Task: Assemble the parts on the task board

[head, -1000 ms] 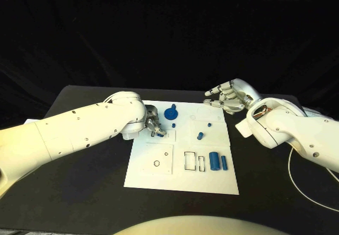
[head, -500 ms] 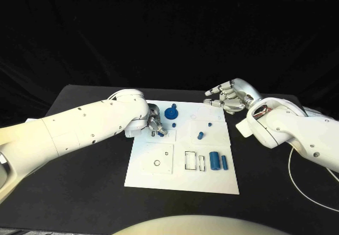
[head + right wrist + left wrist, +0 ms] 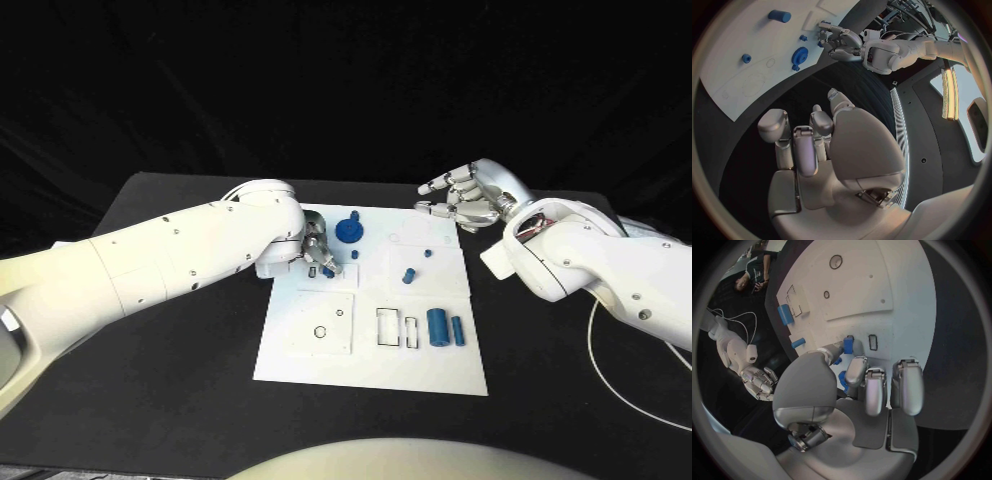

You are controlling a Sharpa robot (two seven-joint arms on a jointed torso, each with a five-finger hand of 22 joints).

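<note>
White task board (image 3: 372, 372) edge lies near left hand (image 3: 317, 256).

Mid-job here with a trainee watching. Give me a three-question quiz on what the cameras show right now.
1. True or false: the right hand holds a blue part.
2. Which hand is over the white board?
A. left hand
B. right hand
C. both
3. Fill in: the blue gear sits near the board's ____ edge, far or near from the robot.

Key:
1. False; it hangs off the board's far right corner, fingers apart, holding nothing.
2. A; its fingertips pinch a small blue peg by a slot on the board.
3. Far.
</note>
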